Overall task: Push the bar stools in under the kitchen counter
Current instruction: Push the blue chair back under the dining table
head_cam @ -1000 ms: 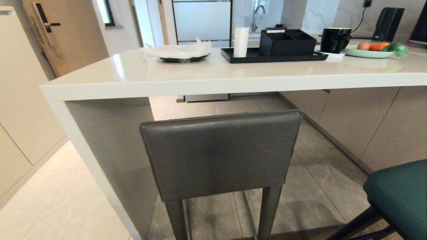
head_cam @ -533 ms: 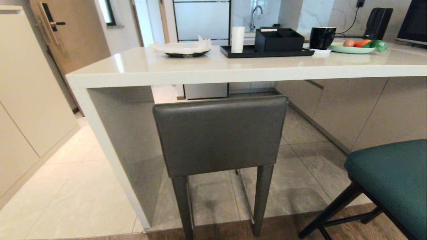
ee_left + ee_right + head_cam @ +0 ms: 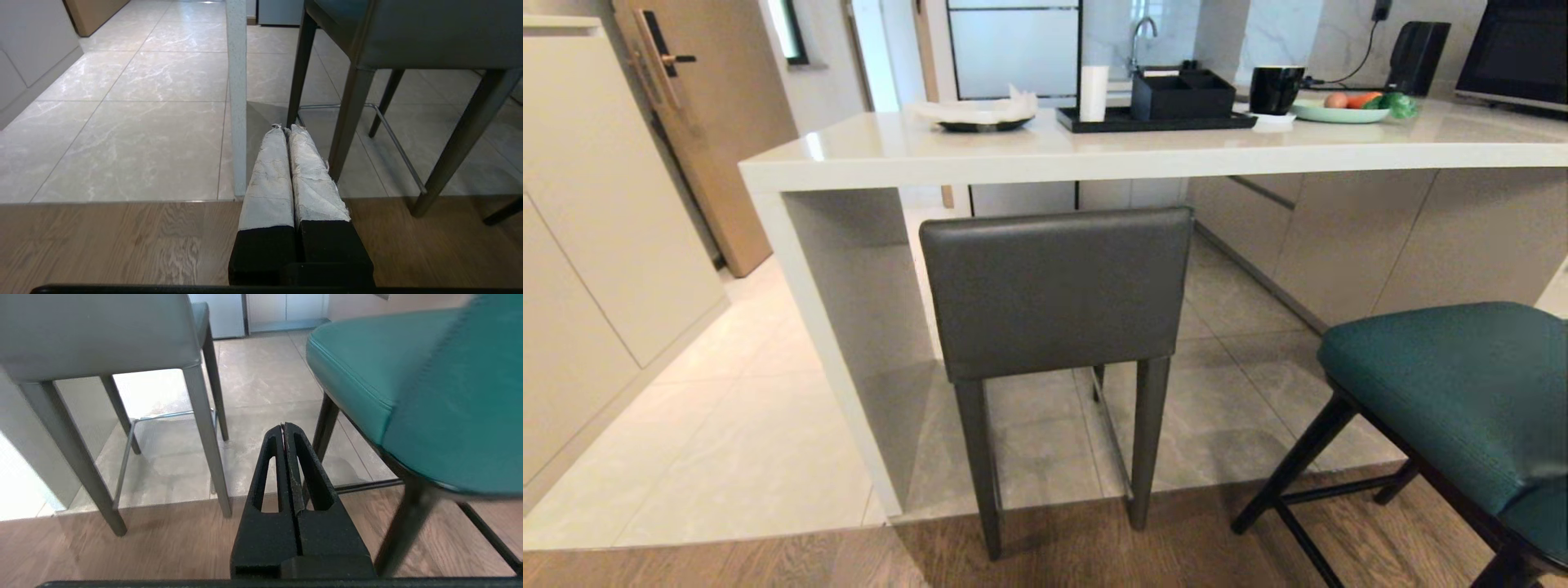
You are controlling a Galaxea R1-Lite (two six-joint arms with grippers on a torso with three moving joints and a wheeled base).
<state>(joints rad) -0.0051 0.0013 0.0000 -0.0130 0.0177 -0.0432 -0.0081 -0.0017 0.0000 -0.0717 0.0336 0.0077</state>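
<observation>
The dark grey bar stool (image 3: 1058,286) stands with its low back just below the front edge of the off-white kitchen counter (image 3: 1094,159), beside the slab side panel (image 3: 849,327). The teal bar stool (image 3: 1454,392) stands further out at the right, over the wood floor. Neither arm shows in the head view. My left gripper (image 3: 284,128) hangs low and shut, empty, near the panel's edge and the grey stool (image 3: 408,36). My right gripper (image 3: 283,425) is shut and empty, low between the grey stool (image 3: 98,330) and the teal stool (image 3: 408,375).
On the counter sit a dark plate with white paper (image 3: 980,118), a black tray with a box (image 3: 1168,106), a black mug (image 3: 1274,88) and a green plate of vegetables (image 3: 1347,108). Cabinets (image 3: 596,245) and a door (image 3: 719,122) stand left. Tile meets wood floor (image 3: 768,555) in front.
The whole head view has pulled back from the counter: the grey stool and counter look smaller and further off, more of the teal stool and the wood floor shows. The stools have not shifted.
</observation>
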